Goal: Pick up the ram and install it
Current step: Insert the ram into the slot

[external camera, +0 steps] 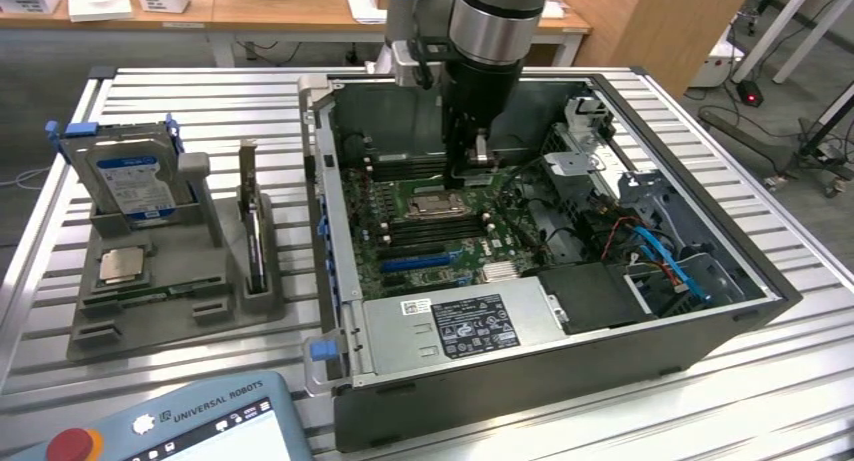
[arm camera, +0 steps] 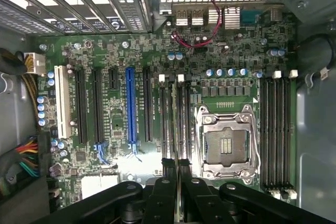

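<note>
One pincer (arm camera: 176, 164), pressed together, over one motherboard (arm camera: 113, 51); one ram (external camera: 150, 294) flat in one grey holder (external camera: 140, 333).

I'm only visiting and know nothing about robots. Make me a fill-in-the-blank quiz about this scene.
1. The hand hangs inside the open ___ case.
2. The processor socket on the motherboard is ___.
3. One long expansion slot, between black ones, is coloured ___.
4. The hard drive stands in a grey holder at the exterior view's ___ of the case.
Missing words: computer, empty, blue, left.
</note>
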